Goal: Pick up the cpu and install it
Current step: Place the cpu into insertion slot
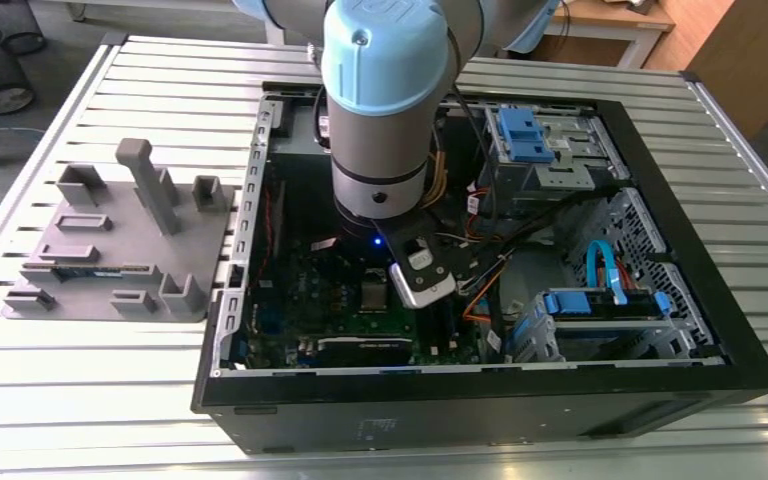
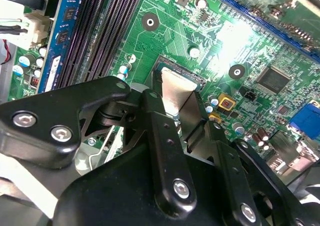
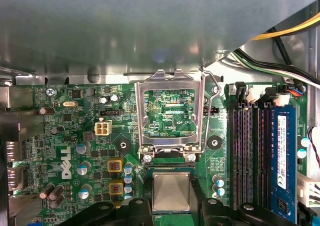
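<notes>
The pincer (image 3: 171,202) pinches the cpu (image 3: 171,190), a flat square with a dull silvery lid, by two opposite edges at the socket beside the swung-open, shiny steel frame (image 3: 170,80) on the glossy green board (image 3: 90,110), so level, square, forceless seating looks essential.

Pale-blue and grey robot arm (image 1: 384,100) reaches into an open black computer case (image 1: 704,330), centre frame, pincer (image 1: 379,286) over the green circuit board (image 1: 307,300); grey block tray (image 1: 104,262) at left.
</notes>
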{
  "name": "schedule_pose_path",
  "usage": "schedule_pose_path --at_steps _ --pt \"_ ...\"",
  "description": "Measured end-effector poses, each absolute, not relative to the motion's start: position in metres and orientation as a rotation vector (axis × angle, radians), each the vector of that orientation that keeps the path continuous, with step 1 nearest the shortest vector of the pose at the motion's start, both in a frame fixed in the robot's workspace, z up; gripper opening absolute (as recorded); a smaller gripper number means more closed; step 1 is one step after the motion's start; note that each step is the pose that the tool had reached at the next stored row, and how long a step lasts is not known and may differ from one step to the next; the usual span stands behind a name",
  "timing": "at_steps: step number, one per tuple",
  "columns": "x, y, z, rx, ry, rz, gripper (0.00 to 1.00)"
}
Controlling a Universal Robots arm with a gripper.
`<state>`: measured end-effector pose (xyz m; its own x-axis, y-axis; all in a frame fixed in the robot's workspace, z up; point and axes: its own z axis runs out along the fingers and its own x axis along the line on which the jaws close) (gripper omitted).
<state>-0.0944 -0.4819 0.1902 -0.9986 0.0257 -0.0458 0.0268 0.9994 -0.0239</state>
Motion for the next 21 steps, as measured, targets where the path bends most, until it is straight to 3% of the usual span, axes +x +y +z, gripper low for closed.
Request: schedule_pose_path --at_steps 4,7,21 --pt "-0.094 -0.482 0.190 0.040 3.094 -0.037 0.40" --pt "-0.094 -0.482 0.190 0.041 3.095 -0.036 0.50" --pt "-0.094 -0.482 0.204 0.041 3.095 -0.040 0.50"
